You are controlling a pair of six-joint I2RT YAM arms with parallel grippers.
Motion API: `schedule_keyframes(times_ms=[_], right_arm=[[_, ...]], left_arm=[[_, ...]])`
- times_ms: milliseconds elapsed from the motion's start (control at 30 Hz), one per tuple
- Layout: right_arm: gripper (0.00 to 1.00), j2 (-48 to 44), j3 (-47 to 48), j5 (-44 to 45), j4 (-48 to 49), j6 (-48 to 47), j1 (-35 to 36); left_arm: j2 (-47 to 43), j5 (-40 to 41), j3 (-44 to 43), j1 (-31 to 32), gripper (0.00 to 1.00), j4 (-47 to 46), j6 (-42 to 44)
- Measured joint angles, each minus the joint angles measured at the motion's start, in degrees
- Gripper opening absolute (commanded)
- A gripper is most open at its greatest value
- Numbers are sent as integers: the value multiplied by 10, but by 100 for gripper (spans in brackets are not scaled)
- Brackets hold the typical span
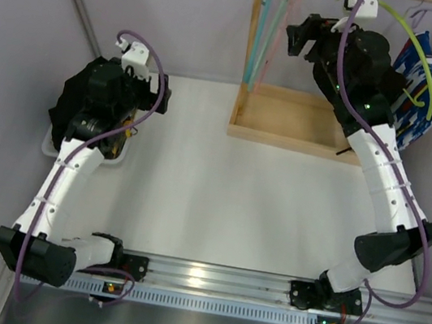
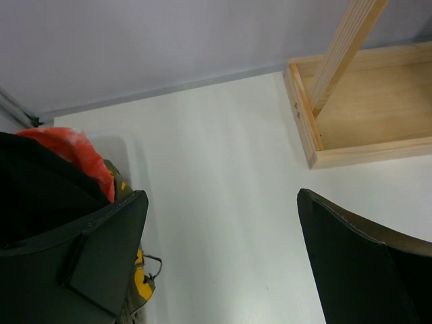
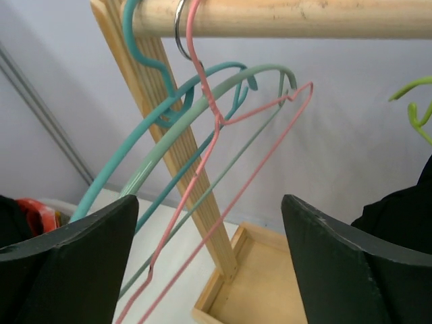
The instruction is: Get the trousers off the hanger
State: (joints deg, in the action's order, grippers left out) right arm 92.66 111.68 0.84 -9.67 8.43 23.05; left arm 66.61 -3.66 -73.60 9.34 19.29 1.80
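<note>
Folded trousers lie piled in a white bin (image 1: 48,144) at the left: a plain black pair (image 1: 73,102) on top. The left wrist view shows the black pair (image 2: 34,192), a red-orange pair (image 2: 74,152) and a green-yellow camouflage pair (image 2: 138,280). My left gripper (image 1: 141,88) is open and empty just right of the pile, over bare table (image 2: 219,196). My right gripper (image 1: 302,36) is raised, open and empty, facing empty teal hangers (image 3: 169,145) and a pink wire hanger (image 3: 202,162) on the rack's wooden rod (image 3: 290,17).
The wooden rack base (image 1: 288,124) stands at the back right, its post (image 3: 185,175) beside the hangers. A blue-and-white patterned cloth (image 1: 419,83) hangs at the rack's right end by a yellow-green hanger (image 1: 418,54). A dark shape (image 3: 398,209) sits at the right wrist view's right edge.
</note>
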Motion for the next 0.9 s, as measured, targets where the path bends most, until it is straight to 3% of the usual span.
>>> schedule_keyframes(times_ms=[100, 500, 733, 900], right_arm=[[99, -8, -11, -17, -30, 9, -9], [99, -184, -226, -215, -174, -13, -131], [99, -288, -386, -278, -219, -57, -137], [99, -302, -437, -297, -244, -72, -138]], left_arm=[[35, -8, -31, 3, 98, 14, -14], [219, -38, -153, 22, 99, 108, -33], [240, -27, -153, 35, 99, 142, -52], [239, -21, -146, 54, 99, 142, -53]])
